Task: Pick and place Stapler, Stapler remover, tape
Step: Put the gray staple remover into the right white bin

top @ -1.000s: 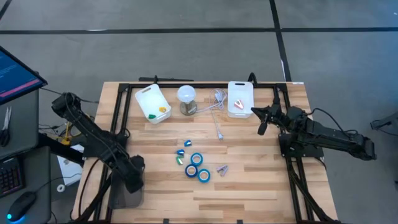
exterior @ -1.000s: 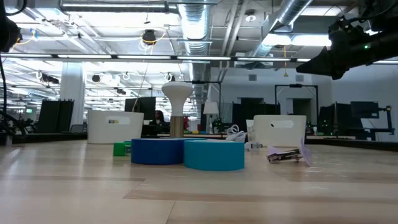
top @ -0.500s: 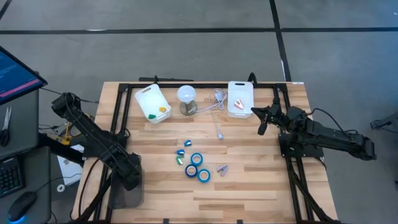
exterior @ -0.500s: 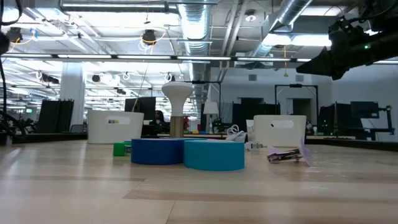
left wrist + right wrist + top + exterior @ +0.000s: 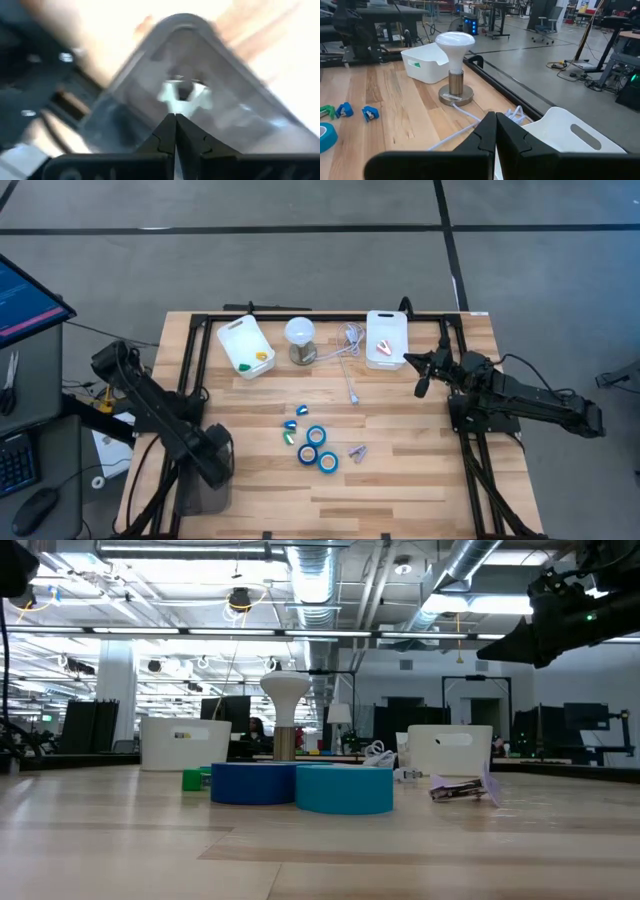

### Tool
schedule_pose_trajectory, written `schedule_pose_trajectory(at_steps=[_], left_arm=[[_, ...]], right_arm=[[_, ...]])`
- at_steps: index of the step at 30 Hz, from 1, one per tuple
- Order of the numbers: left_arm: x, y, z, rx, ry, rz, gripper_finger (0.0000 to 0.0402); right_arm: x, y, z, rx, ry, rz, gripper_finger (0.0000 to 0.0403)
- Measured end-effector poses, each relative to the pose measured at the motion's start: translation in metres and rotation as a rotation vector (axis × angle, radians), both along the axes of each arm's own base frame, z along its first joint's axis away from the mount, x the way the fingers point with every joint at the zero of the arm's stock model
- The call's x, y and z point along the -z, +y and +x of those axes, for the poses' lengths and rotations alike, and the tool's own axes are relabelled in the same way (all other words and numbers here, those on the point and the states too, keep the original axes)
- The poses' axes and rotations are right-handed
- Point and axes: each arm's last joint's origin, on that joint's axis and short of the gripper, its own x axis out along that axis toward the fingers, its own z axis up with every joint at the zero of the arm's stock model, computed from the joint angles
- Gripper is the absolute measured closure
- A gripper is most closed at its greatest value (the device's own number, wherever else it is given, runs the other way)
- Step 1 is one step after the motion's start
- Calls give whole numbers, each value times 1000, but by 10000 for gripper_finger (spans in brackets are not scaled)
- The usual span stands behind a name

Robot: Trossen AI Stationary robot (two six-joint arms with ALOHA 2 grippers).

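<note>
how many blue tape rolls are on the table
3, clustered mid-table in the high view: one nearest the lamp, one just left below it, one nearest the front edge. None appears hidden.

The right gripper (image 5: pixel 495 131) has its two dark fingers pressed together, tips meeting over the wooden table (image 5: pixel 395 107); just past them lies a white bin (image 5: pixel 572 135) with a slot handle in its wall, and a tangle of white cable (image 5: pixel 515 114) runs from there toward a lamp (image 5: pixel 455 67) with a white bulb-shaped head on a round metal base; behind the lamp sits a second white bin (image 5: pixel 426 62) bearing a green mark; toward the table's middle lie two small blue clips (image 5: pixel 356 112), a green piece (image 5: pixel 326 111) and part of a blue tape roll (image 5: pixel 325 136); beyond the table, desks and office chairs fill the room
</note>
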Motion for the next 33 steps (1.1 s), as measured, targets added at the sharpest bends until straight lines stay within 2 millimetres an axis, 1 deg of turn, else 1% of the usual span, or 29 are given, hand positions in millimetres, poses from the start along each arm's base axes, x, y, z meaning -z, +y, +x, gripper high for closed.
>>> schedule_pose_trajectory(at_steps=[4, 8, 12, 15, 19, 23, 26, 29, 33], left_arm=[[8, -5, -6, 23, 62, 32, 400], [14, -7, -7, 29, 30, 11, 399], [19, -4, -7, 18, 37, 24, 389], [23, -1, -8, 11, 45, 34, 366], [30, 1, -10, 9, 48, 38, 319], [36, 0, -9, 7, 23, 4, 271], [40, -3, -6, 5, -8, -31, 243], [47, -2, -7, 5, -17, -41, 226], [58, 3, -12, 4, -2, -25, 222]], right_arm=[[1, 0, 0, 0, 10, 4, 403], [1, 0, 0, 1, 13, 4, 403], [1, 0, 0, 1, 13, 3, 403], [1, 0, 0, 0, 13, 4, 403], [1, 0, 0, 0, 13, 4, 403], [1, 0, 0, 0, 11, 5, 403], [1, 0, 0, 0, 12, 5, 403], [1, 0, 0, 0, 12, 5, 403], [1, 0, 0, 0, 12, 5, 403]])
